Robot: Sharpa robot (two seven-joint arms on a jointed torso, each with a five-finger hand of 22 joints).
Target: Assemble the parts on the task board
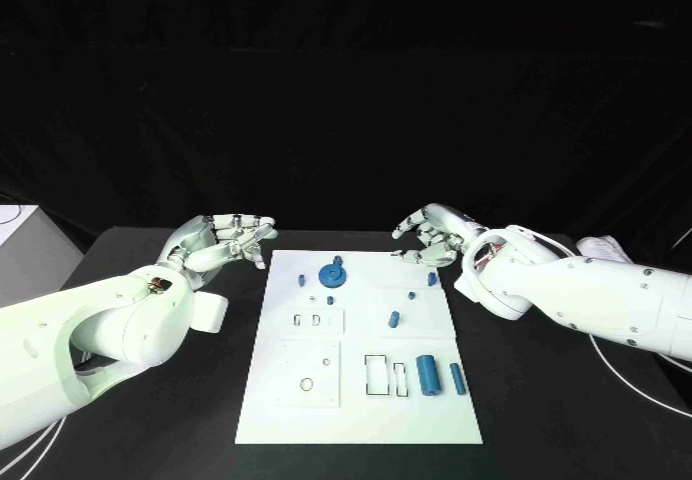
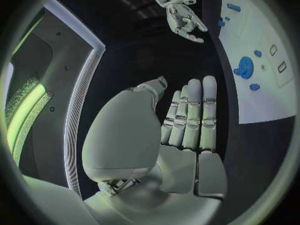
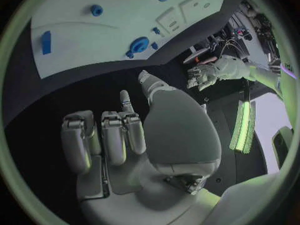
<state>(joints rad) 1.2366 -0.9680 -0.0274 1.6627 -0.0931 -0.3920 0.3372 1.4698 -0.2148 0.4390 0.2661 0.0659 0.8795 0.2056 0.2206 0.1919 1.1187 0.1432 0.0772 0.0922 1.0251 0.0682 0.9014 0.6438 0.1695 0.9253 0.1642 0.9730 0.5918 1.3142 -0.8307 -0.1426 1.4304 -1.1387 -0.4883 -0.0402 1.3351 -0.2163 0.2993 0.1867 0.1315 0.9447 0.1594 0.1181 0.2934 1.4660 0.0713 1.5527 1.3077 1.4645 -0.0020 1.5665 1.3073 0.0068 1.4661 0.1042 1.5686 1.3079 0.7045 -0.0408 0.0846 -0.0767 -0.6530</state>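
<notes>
This looks like a robot lab or test room. A black table (image 1: 577,440) stands in front of a black curtain (image 1: 346,100) that hides the back of the room. A white task board (image 1: 361,400) lies flat in the middle of the table, with small blue parts (image 1: 427,375) set out on it. Thin white cables (image 1: 642,385) run over the table. Green light strips (image 3: 242,126) glow at the side.

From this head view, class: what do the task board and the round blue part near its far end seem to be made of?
Task board: probably matt white plastic; flat, even, no glare, with cut-out outlines. Round blue part: likely moulded or printed plastic; uniform blue, dull surface. Neither can be confirmed by sight alone.
</notes>
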